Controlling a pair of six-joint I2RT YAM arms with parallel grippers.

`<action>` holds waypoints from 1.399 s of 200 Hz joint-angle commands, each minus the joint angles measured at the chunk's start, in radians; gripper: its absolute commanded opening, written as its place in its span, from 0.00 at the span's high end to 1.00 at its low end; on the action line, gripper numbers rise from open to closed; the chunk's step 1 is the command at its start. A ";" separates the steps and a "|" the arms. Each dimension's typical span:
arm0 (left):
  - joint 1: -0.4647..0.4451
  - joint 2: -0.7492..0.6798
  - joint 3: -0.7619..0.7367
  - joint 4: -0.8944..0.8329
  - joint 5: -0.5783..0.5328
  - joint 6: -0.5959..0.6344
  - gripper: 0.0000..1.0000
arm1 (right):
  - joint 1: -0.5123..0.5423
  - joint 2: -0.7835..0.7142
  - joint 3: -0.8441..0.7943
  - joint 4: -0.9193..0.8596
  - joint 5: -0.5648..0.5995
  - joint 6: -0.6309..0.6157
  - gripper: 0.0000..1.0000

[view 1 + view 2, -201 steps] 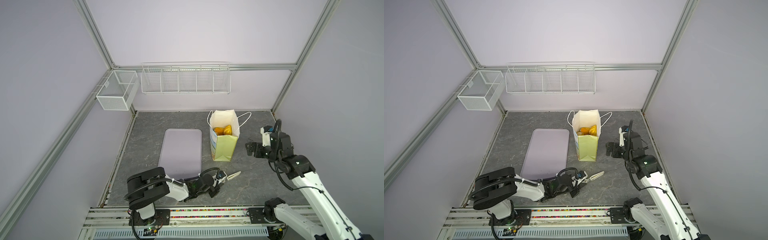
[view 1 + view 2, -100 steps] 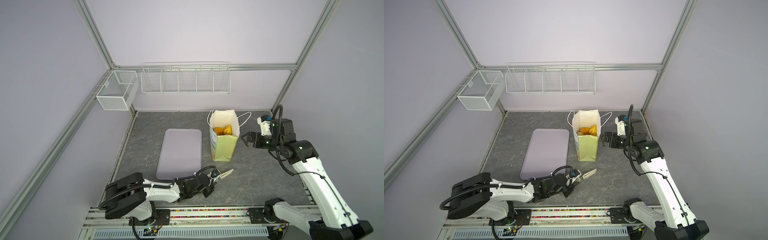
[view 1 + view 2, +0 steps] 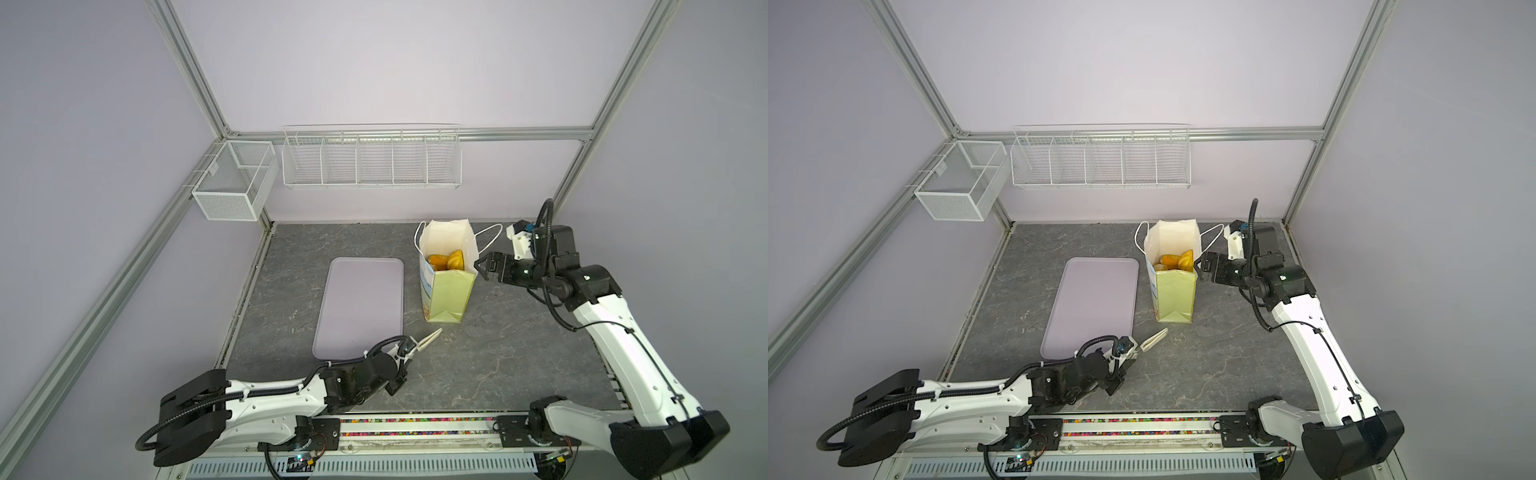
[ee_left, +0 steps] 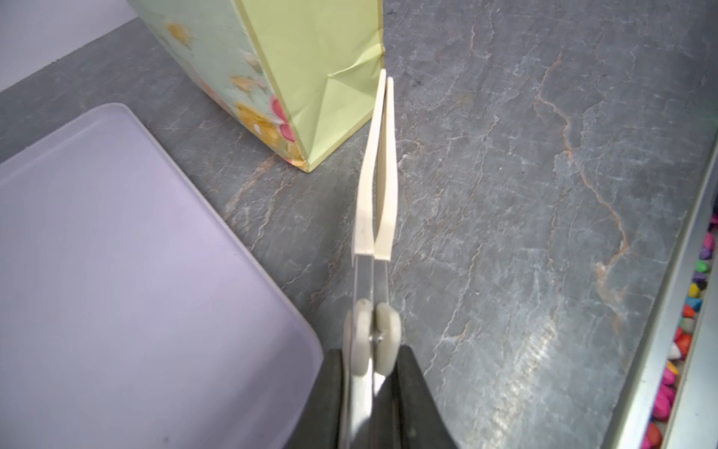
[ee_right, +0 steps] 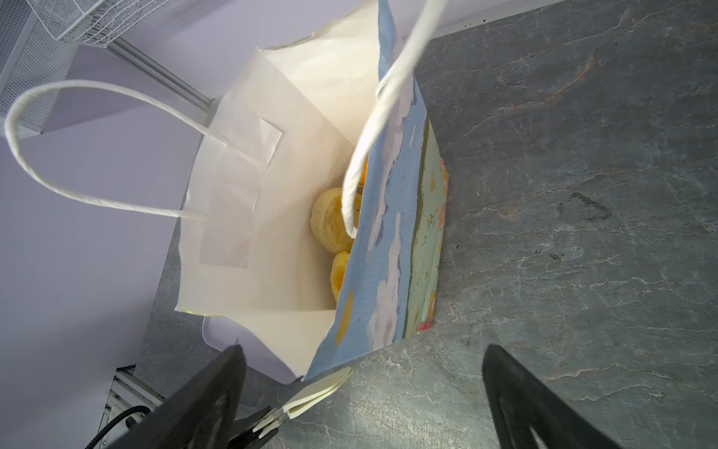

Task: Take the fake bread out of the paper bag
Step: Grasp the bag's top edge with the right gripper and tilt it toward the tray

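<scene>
We judge the task barely begun. All the fake bread (image 3: 446, 261) that we can see sits inside the paper bag (image 3: 446, 295), which stands upright on the table (image 3: 519, 353), and no piece shows outside it. How many lie deeper we cannot tell.

In both top views the lavender tray (image 3: 357, 307) lies at 9 o'clock of the bag with nothing on it. The left end effector (image 4: 371, 361) is clenched on cream-tipped tongs (image 4: 379, 167). Their blades are pressed together, and the tips are just beside the bag's foot at about 6 o'clock, not inside.

The right end effector (image 3: 482, 268) is released, jaws spread wide and holding nothing. It is at 3 o'clock of the bag's mouth, close by the rim. Every piece is left to lift out.
</scene>
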 commanded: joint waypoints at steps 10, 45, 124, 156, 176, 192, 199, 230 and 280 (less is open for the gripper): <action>-0.002 -0.147 -0.048 -0.052 -0.105 -0.009 1.00 | 0.001 0.075 0.054 0.013 0.043 -0.006 0.05; 0.000 -0.298 -0.097 -0.077 -0.157 -0.007 1.00 | 0.003 0.167 0.110 0.014 0.028 -0.009 0.10; 0.001 -0.480 -0.070 -0.229 -0.266 -0.038 1.00 | 0.020 0.336 0.238 -0.078 0.060 -0.077 0.50; 0.002 -0.483 -0.009 -0.287 -0.293 -0.044 1.00 | 0.021 0.369 0.270 -0.112 0.095 -0.115 0.74; 0.014 -0.466 0.050 -0.350 -0.303 -0.079 1.00 | 0.021 0.374 0.315 -0.133 0.175 -0.159 0.91; 0.047 -0.449 0.103 -0.408 -0.273 -0.126 1.00 | 0.021 0.382 0.376 -0.159 0.267 -0.215 0.93; 0.072 -0.442 0.129 -0.431 -0.238 -0.150 1.00 | 0.019 0.387 0.405 -0.162 0.309 -0.241 0.93; 0.211 -0.399 0.233 -0.511 -0.031 -0.238 1.00 | 0.018 0.415 0.539 -0.203 0.458 -0.360 0.93; 0.303 -0.314 0.338 -0.588 0.094 -0.298 1.00 | 0.066 0.316 0.397 0.008 0.510 -0.485 0.93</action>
